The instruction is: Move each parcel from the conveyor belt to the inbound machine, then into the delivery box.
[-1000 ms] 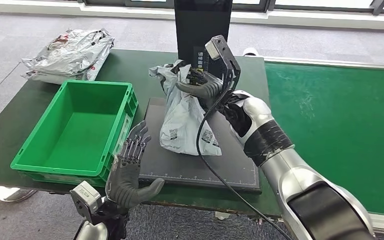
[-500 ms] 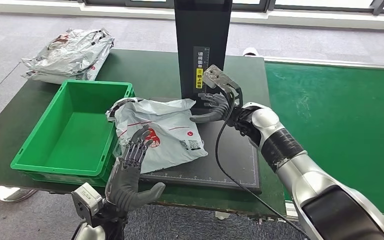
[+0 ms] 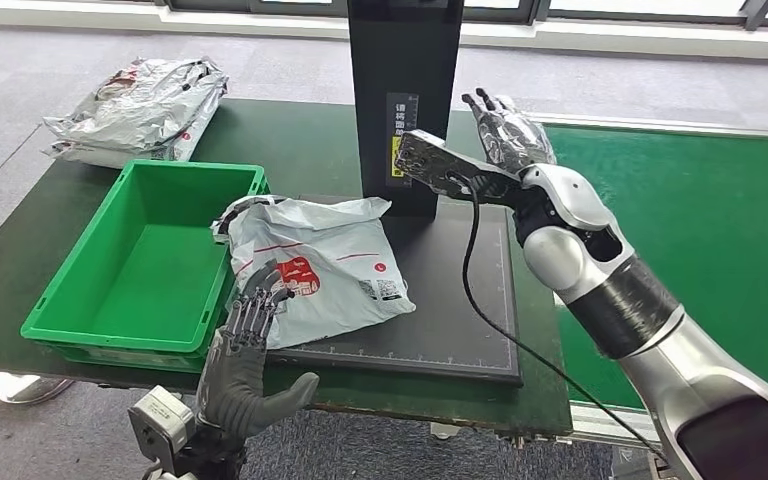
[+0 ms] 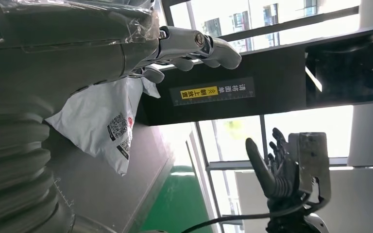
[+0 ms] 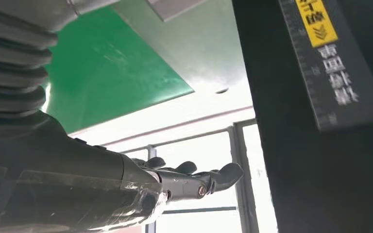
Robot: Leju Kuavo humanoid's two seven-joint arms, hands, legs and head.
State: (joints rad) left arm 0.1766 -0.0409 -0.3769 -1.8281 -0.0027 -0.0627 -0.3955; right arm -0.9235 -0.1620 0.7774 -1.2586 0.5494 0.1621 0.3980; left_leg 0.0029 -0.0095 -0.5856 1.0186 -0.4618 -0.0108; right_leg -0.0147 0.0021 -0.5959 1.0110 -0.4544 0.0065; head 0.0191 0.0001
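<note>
grey parcel (image 3: 318, 270) flat on machine platform (image 3: 440, 320)

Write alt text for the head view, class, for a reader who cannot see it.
A grey parcel lies on the black inbound machine platform, beside an empty green box. The left hand hovers open near the parcel's edge; the right hand is raised, open, by the machine's column.

The right hand (image 5: 126, 182) fills the lower left, its fingers (image 5: 213, 177) straight and holding nothing. The black inbound machine (image 5: 330, 160) stands right; the green conveyor belt (image 5: 111, 73) lies upper left.
</note>
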